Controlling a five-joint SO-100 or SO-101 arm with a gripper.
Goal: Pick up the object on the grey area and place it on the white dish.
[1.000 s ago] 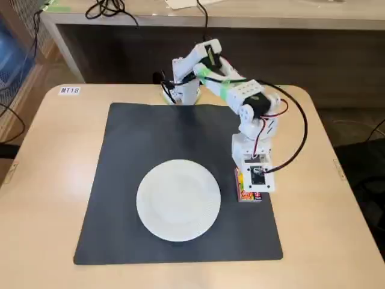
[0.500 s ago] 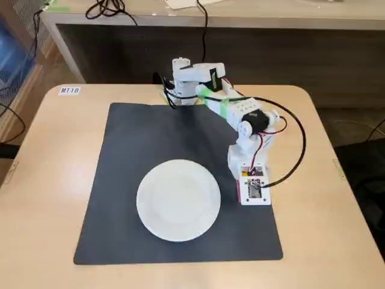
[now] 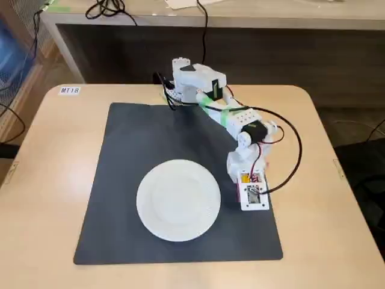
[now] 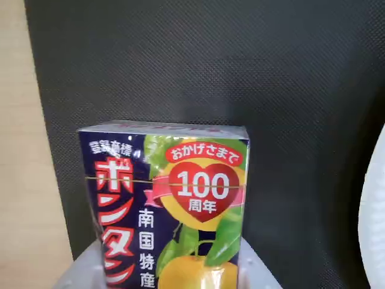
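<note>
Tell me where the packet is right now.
The packet sits between the gripper's fingers over the grey mat, right of the white plate in the fixed view.

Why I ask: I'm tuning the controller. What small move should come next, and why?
Probably close the fingers on the packet. The packet appears to be between the open fingers, not yet gripped, over the grey mat just right of the plate, which holds nothing yet.

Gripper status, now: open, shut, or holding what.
Gripper: open around the packet, low over the grey mat beside the white plate; its fingers are barely visible.
</note>
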